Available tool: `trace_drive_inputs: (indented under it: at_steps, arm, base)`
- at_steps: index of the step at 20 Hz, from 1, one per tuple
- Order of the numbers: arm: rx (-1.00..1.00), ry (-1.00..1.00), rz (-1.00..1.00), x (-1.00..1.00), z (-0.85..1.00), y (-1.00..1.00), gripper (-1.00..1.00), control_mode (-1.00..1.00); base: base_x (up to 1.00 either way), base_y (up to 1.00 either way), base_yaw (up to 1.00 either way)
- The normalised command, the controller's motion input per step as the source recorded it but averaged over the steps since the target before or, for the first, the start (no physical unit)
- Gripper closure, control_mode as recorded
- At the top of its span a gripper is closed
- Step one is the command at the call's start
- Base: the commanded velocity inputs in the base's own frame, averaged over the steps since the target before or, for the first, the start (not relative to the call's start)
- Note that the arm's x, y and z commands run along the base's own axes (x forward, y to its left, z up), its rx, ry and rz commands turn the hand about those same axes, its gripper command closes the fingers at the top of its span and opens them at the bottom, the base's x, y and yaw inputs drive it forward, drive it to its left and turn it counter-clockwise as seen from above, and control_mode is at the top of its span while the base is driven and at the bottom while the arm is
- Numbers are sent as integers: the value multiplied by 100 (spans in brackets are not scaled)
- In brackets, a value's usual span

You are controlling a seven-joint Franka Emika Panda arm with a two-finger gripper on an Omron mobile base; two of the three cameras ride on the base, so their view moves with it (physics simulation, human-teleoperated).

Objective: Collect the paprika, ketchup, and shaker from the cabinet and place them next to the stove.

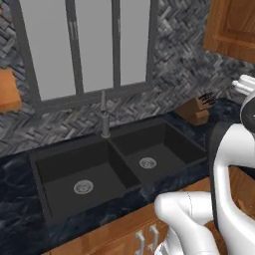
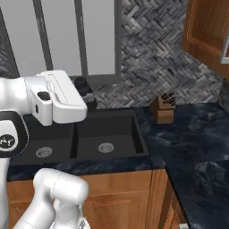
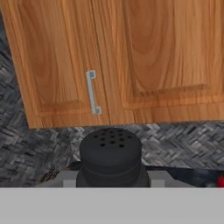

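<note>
Shaker (image 3: 110, 157), dark perforated top toward camera, clamped between jaws, raised before closed wood-door cupboard (image 3: 131, 57) with metal handle (image 3: 92, 92). Herringbone backsplash (image 3: 39, 148) below cupboard. Base views: white arm (image 2: 53, 103) over black double sink (image 1: 114, 164); faucet (image 1: 104, 117) behind; knife block (image 2: 163, 108) on dark marbled table (image 2: 197, 134); window (image 1: 82, 45) above.
</note>
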Motion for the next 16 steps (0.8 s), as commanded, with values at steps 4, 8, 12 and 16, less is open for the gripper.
trace_drive_inputs:
  at_steps: [4,8,12,16]
  arm:
    - [0,0,0,0,0,0,100,100]
    - [0,0,0,0,0,0,100,100]
    - [0,0,0,0,0,0,100,100]
    - [0,0,0,0,0,0,100,100]
  base:
    - [39,-60,-23]
    - [25,-19,-37]
    - [25,0,-47]
    - [47,-1,-45]
